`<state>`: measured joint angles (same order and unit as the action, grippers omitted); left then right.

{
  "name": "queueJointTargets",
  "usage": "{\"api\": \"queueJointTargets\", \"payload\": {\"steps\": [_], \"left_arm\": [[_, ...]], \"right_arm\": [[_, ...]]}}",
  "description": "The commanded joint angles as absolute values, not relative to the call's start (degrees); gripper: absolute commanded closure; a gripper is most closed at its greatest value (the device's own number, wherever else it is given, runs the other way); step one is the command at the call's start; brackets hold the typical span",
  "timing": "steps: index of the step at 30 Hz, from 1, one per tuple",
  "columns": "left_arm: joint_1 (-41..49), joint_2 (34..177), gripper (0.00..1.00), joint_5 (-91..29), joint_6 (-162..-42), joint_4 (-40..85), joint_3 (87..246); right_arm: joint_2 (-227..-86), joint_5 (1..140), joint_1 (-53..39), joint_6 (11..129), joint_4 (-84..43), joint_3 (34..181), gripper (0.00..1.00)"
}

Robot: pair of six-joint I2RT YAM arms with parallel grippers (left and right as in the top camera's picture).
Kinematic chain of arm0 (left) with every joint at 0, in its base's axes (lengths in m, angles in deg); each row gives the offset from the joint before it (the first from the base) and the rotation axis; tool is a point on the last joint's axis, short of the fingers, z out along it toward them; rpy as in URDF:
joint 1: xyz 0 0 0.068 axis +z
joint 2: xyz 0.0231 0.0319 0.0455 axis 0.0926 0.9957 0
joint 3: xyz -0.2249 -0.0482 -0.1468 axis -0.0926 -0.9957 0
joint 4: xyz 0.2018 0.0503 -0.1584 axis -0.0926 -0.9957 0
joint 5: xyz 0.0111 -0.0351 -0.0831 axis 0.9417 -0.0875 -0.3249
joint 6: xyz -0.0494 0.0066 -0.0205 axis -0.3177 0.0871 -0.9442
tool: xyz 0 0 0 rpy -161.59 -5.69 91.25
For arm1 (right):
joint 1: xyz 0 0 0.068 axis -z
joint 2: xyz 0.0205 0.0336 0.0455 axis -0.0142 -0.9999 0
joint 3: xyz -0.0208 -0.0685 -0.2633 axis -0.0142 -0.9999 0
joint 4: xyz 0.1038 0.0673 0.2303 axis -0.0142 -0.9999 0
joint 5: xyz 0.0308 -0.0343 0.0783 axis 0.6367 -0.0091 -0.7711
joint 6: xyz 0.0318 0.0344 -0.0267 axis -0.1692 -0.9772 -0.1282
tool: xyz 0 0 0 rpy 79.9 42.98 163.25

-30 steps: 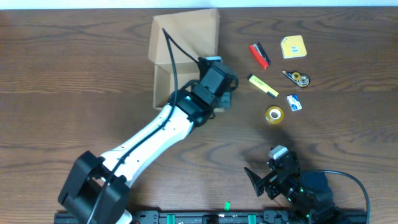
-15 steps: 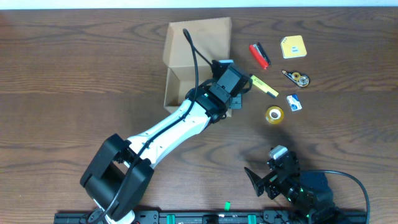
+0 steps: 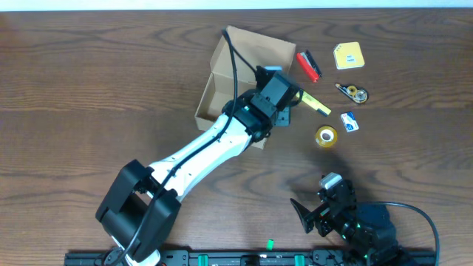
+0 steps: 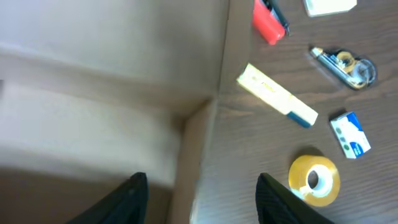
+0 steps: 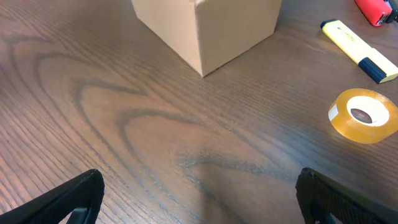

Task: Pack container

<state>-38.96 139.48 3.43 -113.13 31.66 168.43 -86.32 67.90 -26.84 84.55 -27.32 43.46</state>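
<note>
The container, a tan cardboard box with its flap lid open, stands tilted at the table's centre back. My left gripper is at the box's right side. In the left wrist view the gripper is open, its fingers straddling the right wall of the container without pinching it. The right gripper rests wide open near the front edge, holding nothing. In the right wrist view the gripper faces bare wood, with the container beyond it.
Small stationery lies right of the box: a red item, a yellow highlighter, a yellow tape roll, a yellow pad, a correction-tape dispenser and a blue-white item.
The box has slid to the right and turned with the left arm, ending close to the red item and highlighter. The left gripper's jaws have opened. The right arm has not moved.
</note>
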Motion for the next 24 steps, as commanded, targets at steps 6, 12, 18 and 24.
{"api": "queueJointTargets", "payload": {"steps": [6, 12, 18, 24], "left_arm": [[-36.8, 137.4, 0.43, 12.3, -101.9, 18.4, 182.1], [-26.1, 136.6, 0.46, 2.6, -97.1, 13.3, 182.6], [-12.1, 136.6, 0.49, -9.0, -84.3, 11.0, 181.2], [-9.7, 136.6, 0.45, -9.5, -80.1, 11.5, 175.7]], "right_arm": [[-86.0, 68.0, -27.4, 85.2, -27.6, 42.9, 0.01], [-86.0, 68.1, -27.4, 85.2, -27.6, 42.9, 0.01], [-86.0, 68.1, -27.4, 85.2, -27.6, 42.9, 0.01], [-86.0, 68.1, -27.4, 85.2, -27.6, 42.9, 0.01]]}}
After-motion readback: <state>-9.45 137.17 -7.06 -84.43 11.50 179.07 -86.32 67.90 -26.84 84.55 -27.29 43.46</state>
